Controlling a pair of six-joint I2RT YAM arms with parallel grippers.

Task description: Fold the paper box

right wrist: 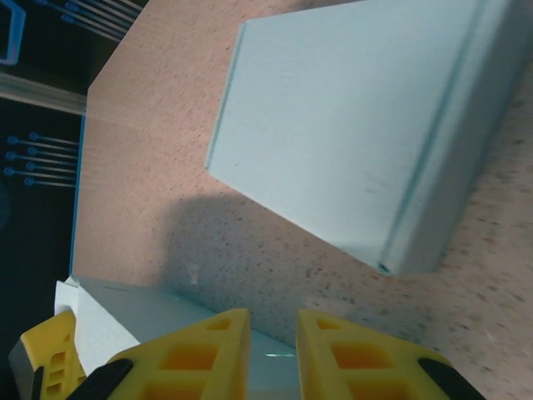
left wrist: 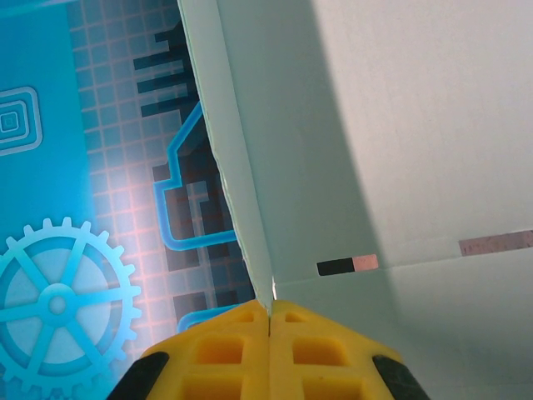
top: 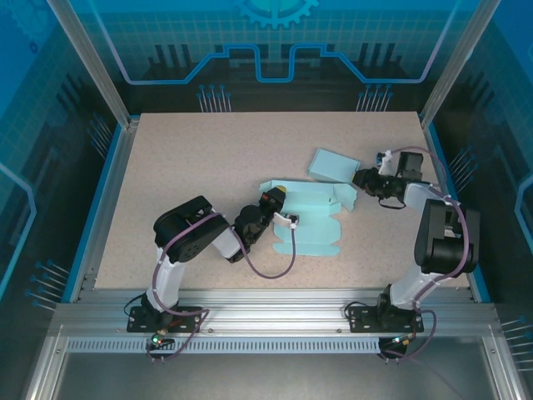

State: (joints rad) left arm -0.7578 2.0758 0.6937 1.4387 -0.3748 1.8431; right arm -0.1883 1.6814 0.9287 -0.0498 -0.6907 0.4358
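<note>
The paper box (top: 306, 221) is a pale teal cut-out lying mostly flat in the middle of the table, with some flaps raised along its far edge. My left gripper (top: 275, 200) is at the box's far left corner. In the left wrist view its yellow jaws (left wrist: 271, 308) are pressed together on the edge of a raised flap (left wrist: 250, 192). My right gripper (top: 361, 179) is at the box's far right end. Its jaws (right wrist: 273, 321) stand a narrow gap apart over a teal flap (right wrist: 275, 367), with no contact visible.
A separate folded teal piece (top: 333, 164) lies flat on the speckled table (top: 183, 158) just beyond the right gripper, and it looms large in the right wrist view (right wrist: 350, 142). Blue side rails (top: 100, 200) border the table.
</note>
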